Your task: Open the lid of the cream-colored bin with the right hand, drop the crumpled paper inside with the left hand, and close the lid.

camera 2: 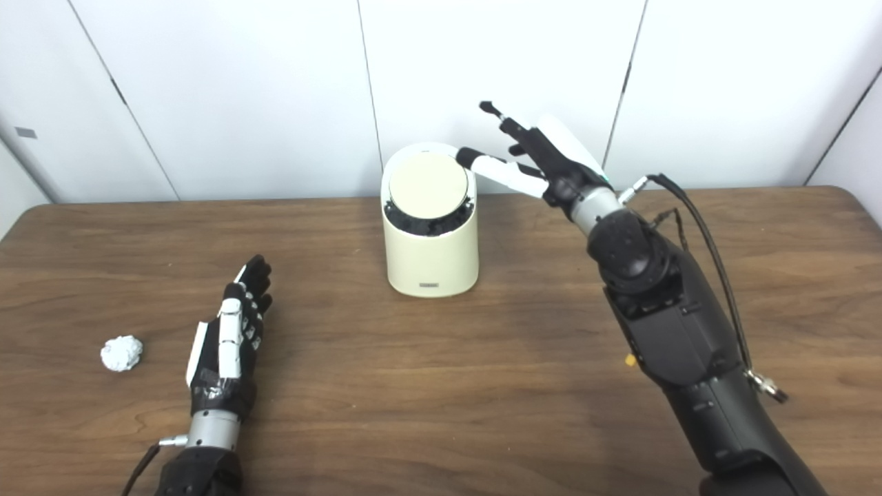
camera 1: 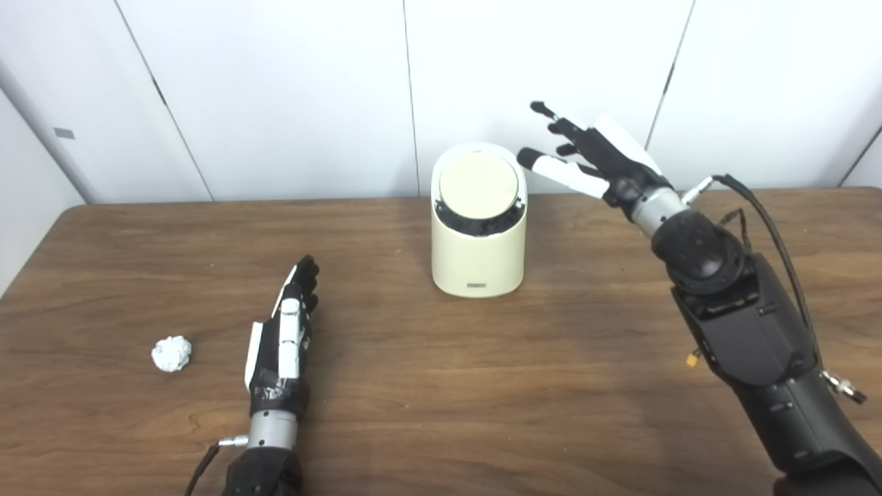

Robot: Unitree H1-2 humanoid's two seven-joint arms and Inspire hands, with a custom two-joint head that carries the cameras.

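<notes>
Cream-coloured plastic, the cylindrical bin stands upright toward the back of the brown wood-grain counter in the left eye view; its round tilted lid sits closed in a dark ring. The right robot hand is raised just beside the bin's upper right edge, fingers spread wide, holding nothing; whether a fingertip touches the rim cannot be told. The left robot hand lies low over the counter, fingers extended close together, empty. The small crumpled white paper ball rests on the counter near it, to its left, apart from it.

Right eye view: the right robot hand's lowest finger overlaps the bin's back rim. The paper ball lies well apart from the bin.
</notes>
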